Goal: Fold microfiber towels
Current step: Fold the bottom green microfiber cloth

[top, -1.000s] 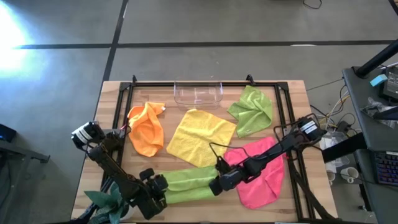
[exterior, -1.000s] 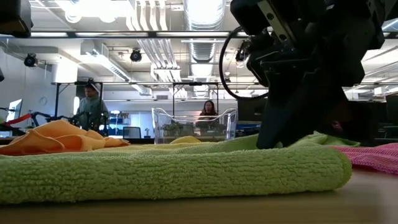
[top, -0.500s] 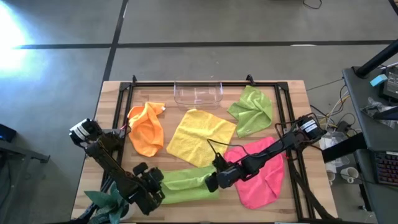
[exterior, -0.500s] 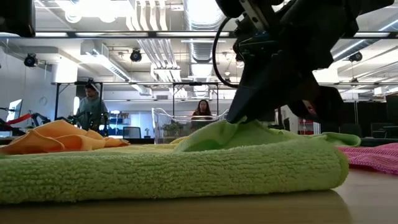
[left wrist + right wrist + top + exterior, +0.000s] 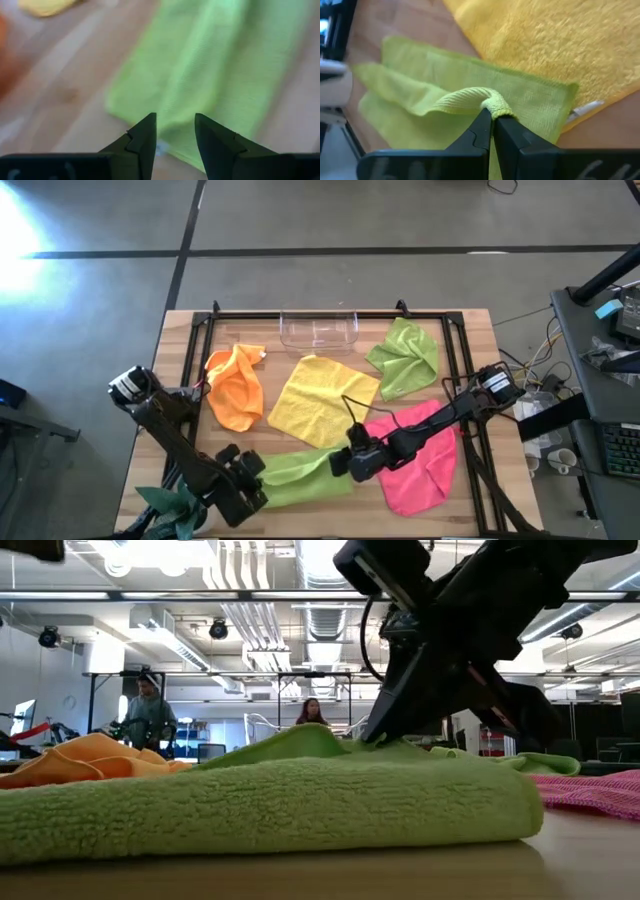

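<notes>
A lime green microfiber towel (image 5: 300,477) lies folded into a long band near the table's front edge; it also fills the low view (image 5: 270,810). My right gripper (image 5: 336,463) is shut on cloth at the band's right end. My left gripper (image 5: 254,467) hangs open over the band's left end, and its fingers (image 5: 145,137) stand above the cloth without touching it. The yellow (image 5: 322,400) and pink (image 5: 425,465) towels lie roughly flat on the table; the orange and second lime green towels lie crumpled. My right gripper pinches a small raised fold of the towel's upper layer (image 5: 492,103) between its two fingertips, near the band's right end. The fingers slant down from the table's right. The pinched cloth stands up in a ridge (image 5: 310,735); the rest of the band lies on the table.
A clear plastic tray (image 5: 318,330) stands at the far edge in the middle. A black frame (image 5: 200,360) runs around the work area. Bare wood shows at the front right corner (image 5: 470,510). People stand in the room behind.
My right gripper has moved toward the table's far side, drawing the towel's upper layer up into a ridge that has travelled with it; the lower layer has stayed flat. My left gripper has risen off the band's left end.
</notes>
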